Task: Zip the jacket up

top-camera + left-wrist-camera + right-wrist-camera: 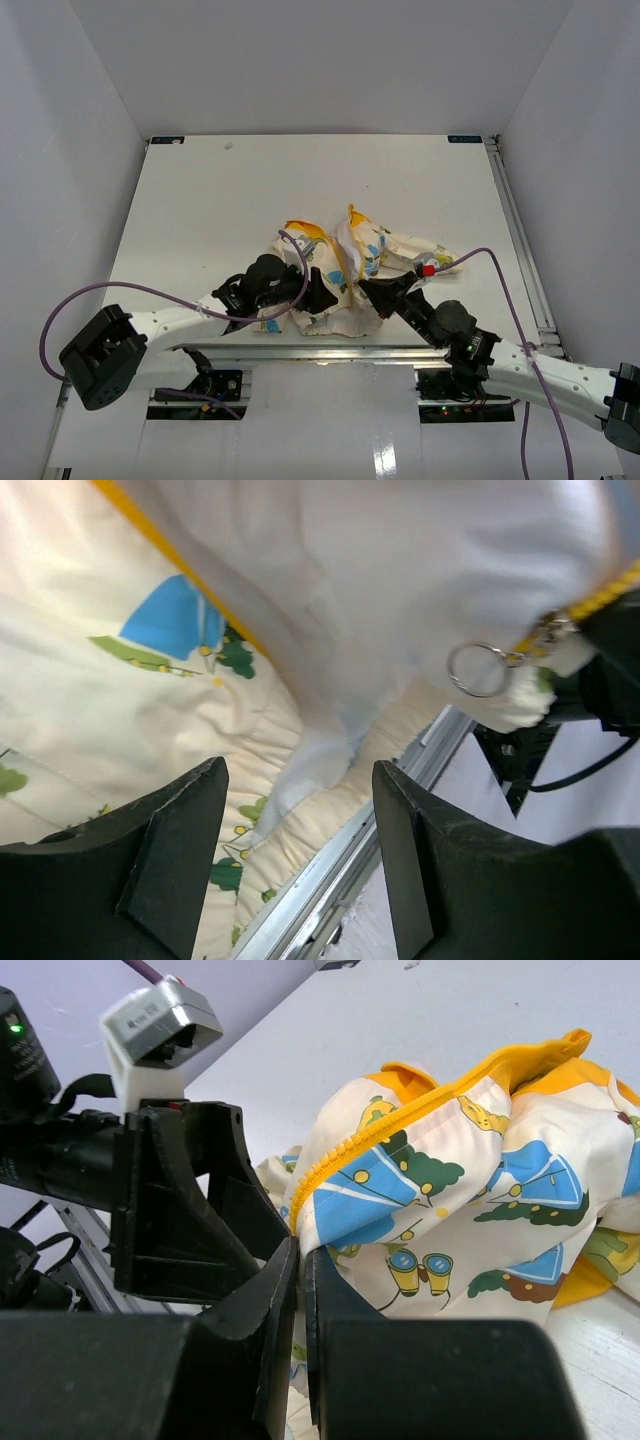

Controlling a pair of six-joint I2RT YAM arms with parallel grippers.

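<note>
Beside the parted left gripper [300, 778], the right gripper [300, 1247] clamps the jacket [450, 1190].

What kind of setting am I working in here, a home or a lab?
Probably a lab robot cell, not a home: plain white walls box in the white table under the jacket, and an aluminium rail lines its near edge.

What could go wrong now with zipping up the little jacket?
The left gripper is open and the ring pull hangs off to one side of it, so it might grab cloth instead. The right gripper pinches the jacket by a thin edge; a tug could slip it free. The hem lies by the rail and might snag.
</note>
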